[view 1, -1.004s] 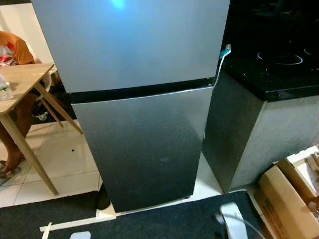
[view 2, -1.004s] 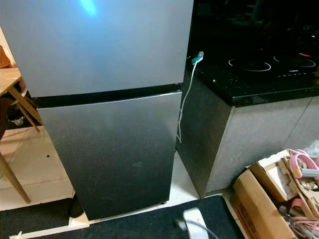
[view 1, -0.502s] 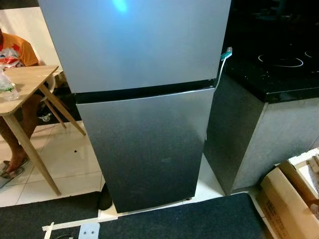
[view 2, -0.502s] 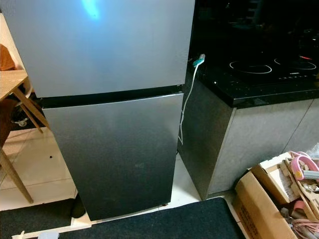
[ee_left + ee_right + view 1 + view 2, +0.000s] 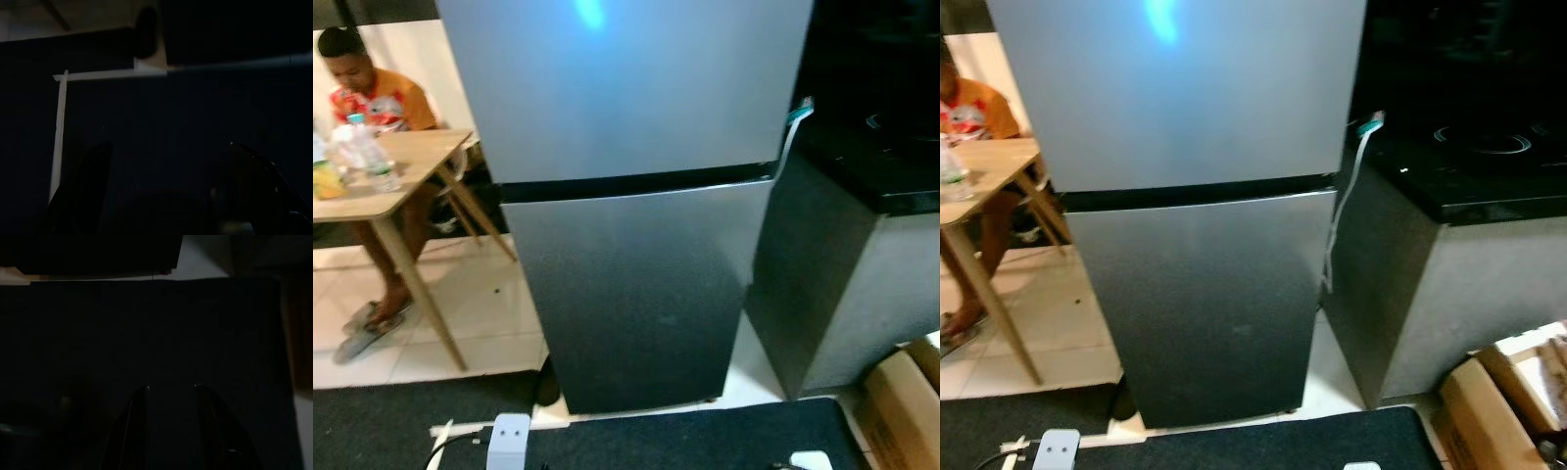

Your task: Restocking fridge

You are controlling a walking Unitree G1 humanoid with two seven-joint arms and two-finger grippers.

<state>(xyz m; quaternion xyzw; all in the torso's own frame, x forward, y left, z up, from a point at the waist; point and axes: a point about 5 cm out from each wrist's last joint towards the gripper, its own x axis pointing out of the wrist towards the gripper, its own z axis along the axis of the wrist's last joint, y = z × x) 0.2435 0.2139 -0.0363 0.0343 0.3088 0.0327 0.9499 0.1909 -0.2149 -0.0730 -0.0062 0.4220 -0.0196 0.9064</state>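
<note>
Grey two-door fridge (image 5: 626, 196) is standing shut, filling the middle of the head views, its foot meeting a dark mat (image 5: 1263, 446). Beside it on the right, a black-topped counter (image 5: 1459, 181) is carrying a dangling white cable (image 5: 1337, 235). On the left, a person (image 5: 377, 93) is sitting at a wooden table (image 5: 401, 181) bearing bottles (image 5: 372, 162). Over the mat, the left gripper (image 5: 168, 152) is hanging with fingers spread wide and empty; the right gripper (image 5: 171, 389) is showing a narrower gap, also empty.

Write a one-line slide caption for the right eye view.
Closed two-door steel fridge stands between a wooden table with a seated person and a black counter.
</note>
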